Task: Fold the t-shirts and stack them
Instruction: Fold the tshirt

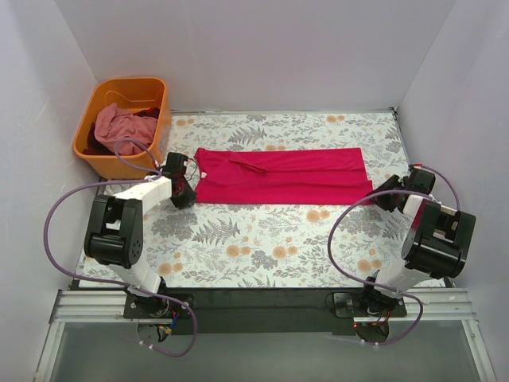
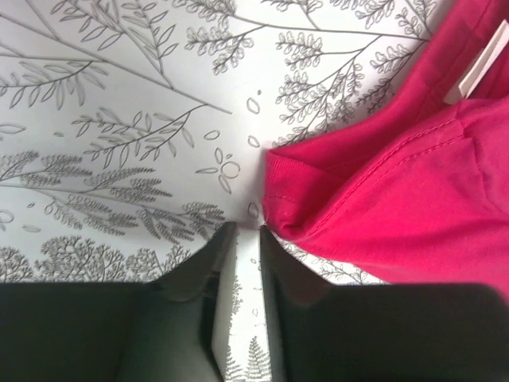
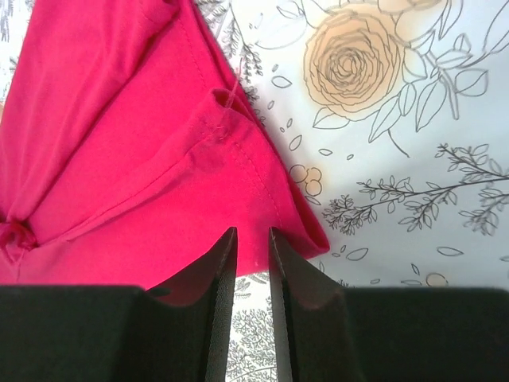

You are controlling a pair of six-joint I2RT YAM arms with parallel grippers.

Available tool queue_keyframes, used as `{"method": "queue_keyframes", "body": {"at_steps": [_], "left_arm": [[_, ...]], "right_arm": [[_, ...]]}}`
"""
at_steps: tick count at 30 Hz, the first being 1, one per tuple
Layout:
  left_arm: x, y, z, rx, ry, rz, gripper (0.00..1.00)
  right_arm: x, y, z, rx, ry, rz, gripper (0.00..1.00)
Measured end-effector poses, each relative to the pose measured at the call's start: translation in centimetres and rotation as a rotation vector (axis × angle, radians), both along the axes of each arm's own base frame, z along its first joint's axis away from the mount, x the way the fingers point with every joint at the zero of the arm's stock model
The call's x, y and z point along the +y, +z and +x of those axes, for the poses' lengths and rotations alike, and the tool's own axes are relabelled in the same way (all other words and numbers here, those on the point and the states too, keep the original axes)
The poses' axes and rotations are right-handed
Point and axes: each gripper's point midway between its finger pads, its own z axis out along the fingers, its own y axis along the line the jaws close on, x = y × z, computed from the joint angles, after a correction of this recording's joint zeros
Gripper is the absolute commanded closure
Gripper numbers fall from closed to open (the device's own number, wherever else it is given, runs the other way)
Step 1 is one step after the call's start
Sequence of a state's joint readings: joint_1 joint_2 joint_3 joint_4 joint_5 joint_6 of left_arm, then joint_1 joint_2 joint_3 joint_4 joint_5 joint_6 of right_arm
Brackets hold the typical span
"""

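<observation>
Currently, the vivid crimson-pink cotton t-shirt [image 1: 278, 177] lies flat toward the rear of the floral-printed table covering [image 1: 262, 239]. It is folded into a long rectangular band running left to right. A paler dusty-pink t-shirt [image 1: 119, 123] sits bunched inside the orange plastic basket [image 1: 131, 81] at the rear left corner.

Left gripper [image 2: 247, 231]: jaws narrowly parted, nothing between them; the printed covering shows through the gap. A hemmed corner of the band lies just beside the fingertips, with the white neck label [image 2: 477, 60] further in.

Right gripper [image 3: 252, 232]: jaws narrowly parted over the stitched hem corner at the band's opposite end; no fabric is visibly pinched.

Handling: expect a light, limp knit that drapes, creases freely and holds no shape when lifted. Take hold at the two end corners, where doubled layers and stitched seams give the thickest purchase. Pinch all layers together, or the fold is likely to open. The covering looks smooth and matte, so the cloth should drag without snagging.
</observation>
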State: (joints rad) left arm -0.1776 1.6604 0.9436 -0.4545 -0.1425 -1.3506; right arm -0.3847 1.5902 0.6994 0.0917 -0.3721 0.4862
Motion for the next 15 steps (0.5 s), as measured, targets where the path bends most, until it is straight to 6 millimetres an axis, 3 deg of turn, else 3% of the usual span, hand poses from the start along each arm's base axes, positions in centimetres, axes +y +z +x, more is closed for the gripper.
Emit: {"method": "queue_keyframes", "body": {"at_steps": [4, 9, 12, 15], "left_arm": [[0.0, 1.1, -0.3, -0.006, 0.001, -0.011, 0.67], [-1.3, 5.5, 1.7, -0.118, -0.003, -0.070, 0.52], [-2.8, 7.5, 2.8, -0.174, -0.026, -0.099, 0.51], [-4.6, 7.2, 3.1, -0.164, -0.054, -0.119, 0.51]], "right_arm": [[0.7, 1.6, 0.1, -0.020, 0.042, -0.082, 0.69], [4.9, 3.7, 1.7, -0.056, 0.205, -0.217, 0.66], [7.8, 3.7, 1.9, -0.051, 0.311, -0.277, 0.62], [9.2, 2.3, 1.7, -0.007, 0.377, -0.327, 0.58]]}}
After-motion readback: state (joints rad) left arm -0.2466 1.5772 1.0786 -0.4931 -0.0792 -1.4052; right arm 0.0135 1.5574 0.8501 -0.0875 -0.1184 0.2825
